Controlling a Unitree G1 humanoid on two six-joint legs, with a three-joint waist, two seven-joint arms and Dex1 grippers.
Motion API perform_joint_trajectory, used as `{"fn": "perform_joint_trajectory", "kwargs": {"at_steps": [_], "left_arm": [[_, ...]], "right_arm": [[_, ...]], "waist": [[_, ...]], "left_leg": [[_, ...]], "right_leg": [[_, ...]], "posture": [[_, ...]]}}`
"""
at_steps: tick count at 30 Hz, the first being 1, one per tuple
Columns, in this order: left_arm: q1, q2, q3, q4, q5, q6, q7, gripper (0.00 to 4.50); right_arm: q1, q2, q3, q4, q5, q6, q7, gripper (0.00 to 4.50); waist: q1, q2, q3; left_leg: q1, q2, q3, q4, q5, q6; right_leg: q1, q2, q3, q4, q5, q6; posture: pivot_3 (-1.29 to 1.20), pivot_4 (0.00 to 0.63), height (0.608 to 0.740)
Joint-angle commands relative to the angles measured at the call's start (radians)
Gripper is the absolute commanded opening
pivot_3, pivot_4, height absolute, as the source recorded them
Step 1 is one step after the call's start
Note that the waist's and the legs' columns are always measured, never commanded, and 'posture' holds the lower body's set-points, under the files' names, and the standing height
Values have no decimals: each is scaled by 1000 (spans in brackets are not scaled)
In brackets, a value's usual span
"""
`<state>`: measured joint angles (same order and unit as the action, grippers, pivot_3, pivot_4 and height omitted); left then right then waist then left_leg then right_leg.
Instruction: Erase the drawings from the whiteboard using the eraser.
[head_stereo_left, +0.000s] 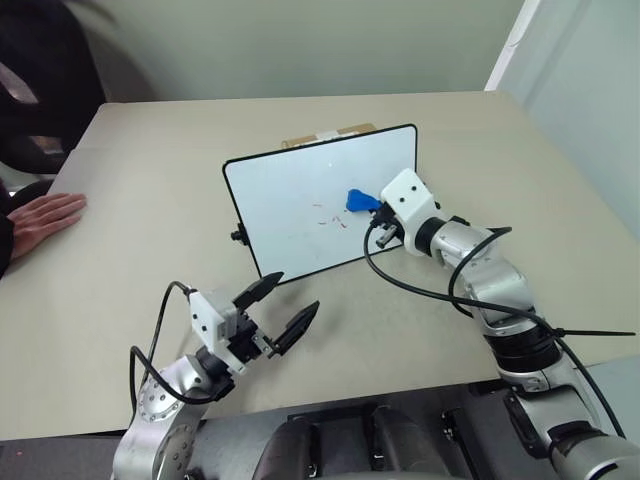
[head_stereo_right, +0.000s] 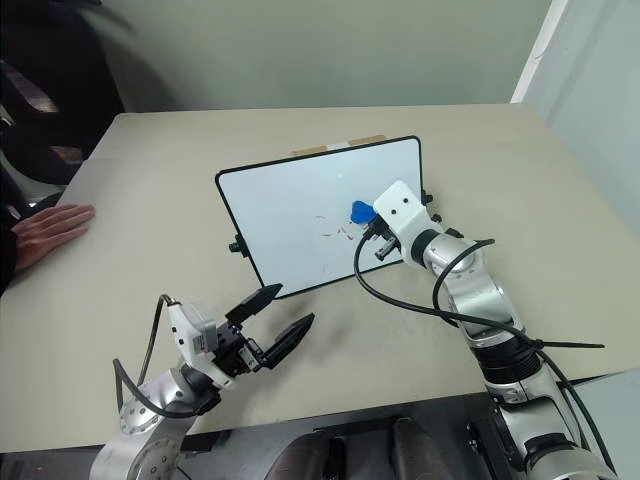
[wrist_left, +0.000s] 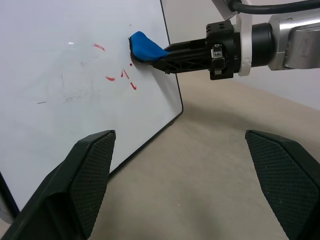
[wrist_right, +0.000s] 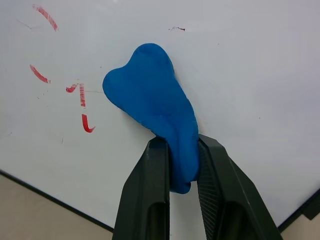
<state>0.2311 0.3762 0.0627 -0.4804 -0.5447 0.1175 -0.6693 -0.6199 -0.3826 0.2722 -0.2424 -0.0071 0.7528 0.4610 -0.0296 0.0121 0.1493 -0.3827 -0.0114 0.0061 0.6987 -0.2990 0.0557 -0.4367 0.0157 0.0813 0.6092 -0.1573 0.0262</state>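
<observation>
My right claw (wrist_right: 175, 165) is clamped on the blue eraser (wrist_right: 150, 105), holding its lower end; the free lobe is pressed to the whiteboard (head_stereo_left: 290, 200) face. The board stands tilted back on the beige surface (head_stereo_left: 150, 330), propped against a cardboard box (head_stereo_left: 325, 135) behind it. The drawings (wrist_right: 80, 100), now a few short red strokes, lie just beside the eraser, toward the board's middle. My left claw (head_stereo_left: 280, 312) hovers near the surface in front of the board, fingers apart, holding nothing. A person's hand (head_stereo_left: 42, 218) rests on the far left edge of the surface, well apart from the work.

Risks, as I judge them:
- Eraser gripped only at one end: a firm sideways wipe could twist it between the fingers or pull it out.
- Board is only leaning: too much push could slide or tip it back, since nothing steadies it.
- Small scattered marks: a narrow lobe may pass between strokes and leave residue.
</observation>
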Motion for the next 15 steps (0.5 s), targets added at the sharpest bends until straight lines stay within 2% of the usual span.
{"fn": "perform_joint_trajectory", "kwargs": {"at_steps": [1,7,15], "left_arm": [[9,-1,1,-58,-8,-8,5,4500],[13,3,7,-64,-14,-5,4,4500],[10,3,11,-60,-14,-6,7,4500]], "right_arm": [[57,-18,92,-53,0,-26,69,475],[43,-24,115,-10,-21,-3,79,475],[-71,14,-15,75,-27,0,-10,475]], "waist": [[-1,0,0],[0,0,0],[0,0,0]], "left_leg": [[0,0,0,0,0,0],[0,0,0,0,0,0],[0,0,0,0,0,0]], "right_leg": [[0,0,0,0,0,0],[0,0,0,0,0,0],[0,0,0,0,1,-1]], "posture": [[0,150,740],[0,150,740],[0,150,740]]}}
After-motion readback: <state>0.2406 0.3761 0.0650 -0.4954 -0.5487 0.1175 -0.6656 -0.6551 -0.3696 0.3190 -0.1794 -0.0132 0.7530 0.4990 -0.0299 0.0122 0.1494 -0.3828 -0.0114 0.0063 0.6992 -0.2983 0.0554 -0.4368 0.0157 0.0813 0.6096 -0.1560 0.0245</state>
